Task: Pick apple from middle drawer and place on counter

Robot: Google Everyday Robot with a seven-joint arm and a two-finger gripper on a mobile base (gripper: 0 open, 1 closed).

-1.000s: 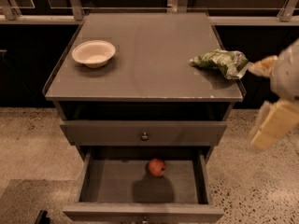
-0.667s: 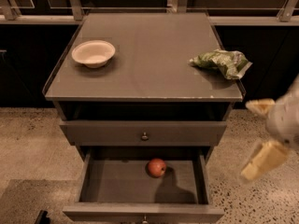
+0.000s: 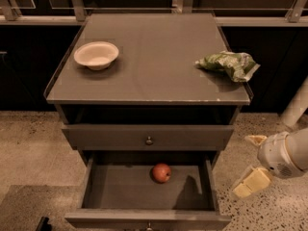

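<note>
The apple (image 3: 161,173), small and red-orange, lies on the floor of the open middle drawer (image 3: 120,189), near its back wall and a little right of centre. The counter (image 3: 154,76) is the grey-brown top of the cabinet above it. My gripper (image 3: 248,163) hangs off the drawer's right side, over the floor, at about the drawer's height. Its two pale fingers (image 3: 250,184) are spread apart and hold nothing. It is apart from the apple, to the right of it.
A white bowl (image 3: 96,55) sits at the counter's left. A green-and-white snack bag (image 3: 228,64) lies at its right edge. A shut drawer panel with a round knob (image 3: 149,140) is above the open drawer. Speckled floor surrounds the cabinet.
My gripper has dropped from counter height at the right edge down to beside the open drawer and come a little left. The apple, bowl and bag have not moved.
</note>
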